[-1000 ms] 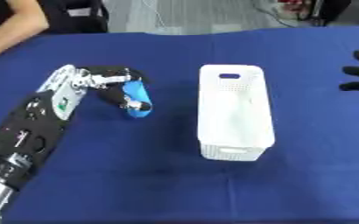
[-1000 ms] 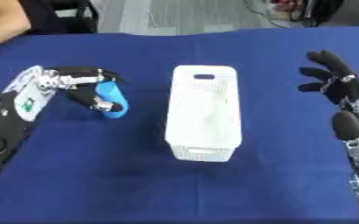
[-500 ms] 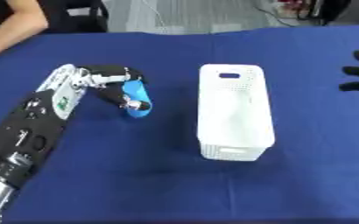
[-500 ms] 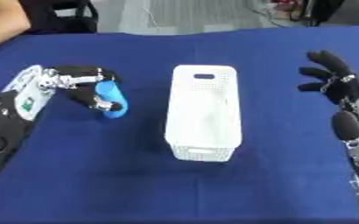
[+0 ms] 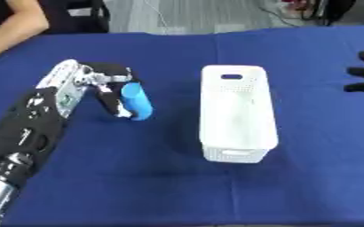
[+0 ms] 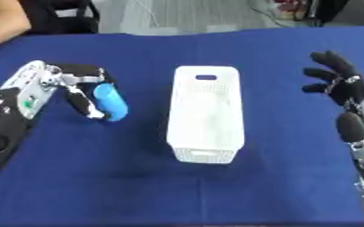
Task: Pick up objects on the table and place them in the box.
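A light blue cylinder [image 5: 136, 100] stands on the blue table, left of the white box [image 5: 236, 111]. My left hand [image 5: 106, 87] has its fingers and thumb curled round the cylinder from the left and above. The box is a long white perforated basket, and I see nothing inside it. My right hand [image 6: 338, 80] hovers at the right edge, well apart from the box, with its fingers spread.
The blue cloth [image 5: 169, 177] covers the whole table. A person's arm [image 5: 14, 26] rests at the far left corner, and cables and chair legs lie beyond the far edge.
My left hand has closed a little more round the blue cylinder, which has tipped slightly. The right hand has stayed where it was.
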